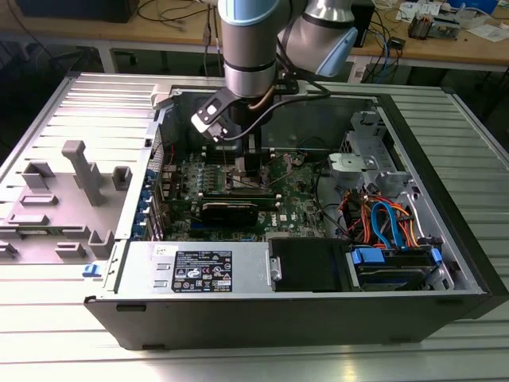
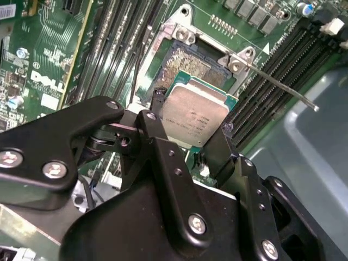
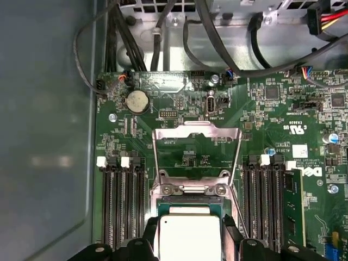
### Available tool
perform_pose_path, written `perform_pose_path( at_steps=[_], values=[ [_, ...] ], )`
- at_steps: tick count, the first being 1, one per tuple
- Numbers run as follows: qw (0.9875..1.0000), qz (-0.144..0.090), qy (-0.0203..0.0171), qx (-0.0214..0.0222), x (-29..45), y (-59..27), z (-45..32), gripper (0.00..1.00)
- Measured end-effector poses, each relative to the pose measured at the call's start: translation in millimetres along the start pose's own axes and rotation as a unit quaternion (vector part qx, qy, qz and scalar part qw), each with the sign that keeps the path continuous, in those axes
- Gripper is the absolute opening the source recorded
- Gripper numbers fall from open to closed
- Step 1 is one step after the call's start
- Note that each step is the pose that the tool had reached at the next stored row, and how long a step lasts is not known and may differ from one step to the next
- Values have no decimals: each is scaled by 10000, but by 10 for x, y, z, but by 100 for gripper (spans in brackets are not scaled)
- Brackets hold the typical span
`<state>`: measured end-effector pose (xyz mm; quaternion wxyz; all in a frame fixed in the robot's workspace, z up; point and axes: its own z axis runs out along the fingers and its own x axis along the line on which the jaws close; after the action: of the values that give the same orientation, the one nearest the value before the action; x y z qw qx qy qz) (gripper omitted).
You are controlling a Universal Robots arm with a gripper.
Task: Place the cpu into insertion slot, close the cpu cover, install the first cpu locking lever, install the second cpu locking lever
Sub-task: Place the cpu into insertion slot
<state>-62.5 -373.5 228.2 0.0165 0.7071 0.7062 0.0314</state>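
the gripper (image 2: 189, 124) has its two black fingers (image 2: 159, 106) clamped on opposite edges of the cpu (image 2: 197, 111). the chip hangs over the insertion slot (image 2: 190, 61) but offset from it, so a strip of the slot's dark pin field lies bare on the far side. whether the chip's underside touches the socket i cannot tell. the cpu cover (image 3: 197, 129) is swung open, away from the slot, over the green board (image 3: 272, 125). a thin locking lever (image 2: 283, 89) is free and reaches out across the memory slots (image 2: 274, 65).

to place it well, i judge the chip must be squared to the socket's rim and held level, then lowered straight with no sideways slide (the pin field looks fine and easily bent). it should settle in with no pressing.

the cpu's top is a dull silver-grey plate with rounded corners on a thin green carrier. the cover is thin stamped metal, bright, a frame round a large square window. the lever looks like bare steel wire. the fingers are matt black, flat-sided, fastened with small bright screws
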Motion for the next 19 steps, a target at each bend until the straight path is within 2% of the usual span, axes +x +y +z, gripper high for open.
perform_pose_path(
  at_steps=[7, 10, 13, 19],
  values=[
    [10000, 0, -2, 33, -35, -26, 115, 54],
    [10000, 1, -2, 72, -36, -30, 163, 54],
    [9999, 3, -3, 103, -37, -33, 194, 54],
    [9999, 3, -11, 130, -38, -19, 241, 54]
  ],
)
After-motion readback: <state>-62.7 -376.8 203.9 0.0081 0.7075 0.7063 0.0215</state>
